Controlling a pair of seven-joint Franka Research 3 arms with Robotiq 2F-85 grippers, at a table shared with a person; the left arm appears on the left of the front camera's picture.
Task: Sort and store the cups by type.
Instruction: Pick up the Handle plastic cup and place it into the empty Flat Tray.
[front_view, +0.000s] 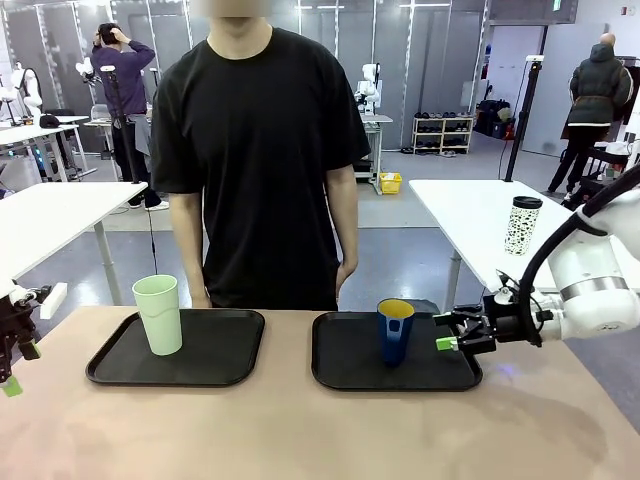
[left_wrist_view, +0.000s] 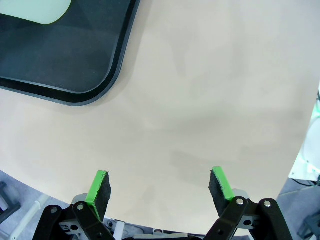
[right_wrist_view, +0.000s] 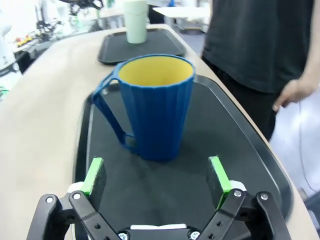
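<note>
The right end effector (right_wrist_view: 156, 182) hung released just short of the blue mug (right_wrist_view: 152, 105), handle visible from the wrist; the left end effector (left_wrist_view: 160, 187) gaped over bare table (left_wrist_view: 200, 100).

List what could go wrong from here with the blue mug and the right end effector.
The right end effector sits open just beside the blue mug, so a sideways drift might knock it over on the right tray. The mug's handle juts out to one side and may catch a finger.
</note>
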